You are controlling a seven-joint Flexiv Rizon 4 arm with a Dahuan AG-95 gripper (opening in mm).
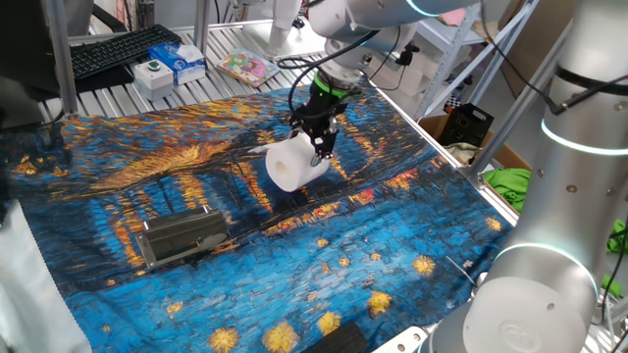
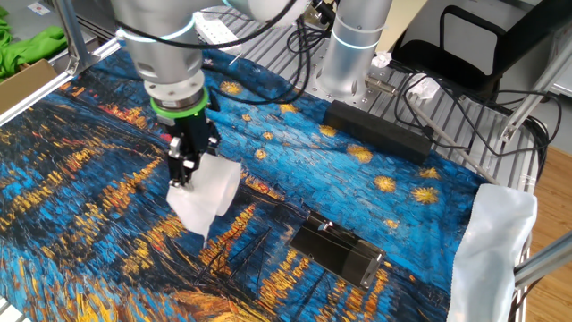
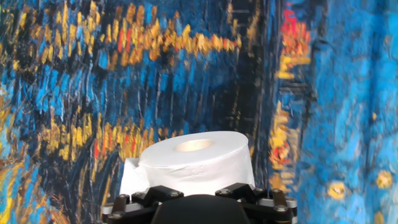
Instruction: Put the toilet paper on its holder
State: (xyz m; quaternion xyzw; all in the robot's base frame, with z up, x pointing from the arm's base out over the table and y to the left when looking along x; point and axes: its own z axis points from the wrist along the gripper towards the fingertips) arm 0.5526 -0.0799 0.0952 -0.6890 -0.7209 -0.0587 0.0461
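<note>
Slatted metal table (image 1: 245, 44) under a blue-and-gold painted cloth (image 1: 324, 245); metal shelving (image 1: 471, 49); black chair (image 2: 469, 40) behind

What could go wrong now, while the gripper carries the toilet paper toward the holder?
1. The gripper grips the soft toilet paper by one side only, so the roll may sag or slip out.
2. A loose sheet end hangs under the roll; it could drag on the cloth or catch on the holder.
3. The holder lies flat, so threading the core may miss.

One toilet paper (image 1: 294, 163), one holder (image 1: 183, 237), one gripper (image 1: 319, 139), one keyboard (image 1: 123, 49).
</note>
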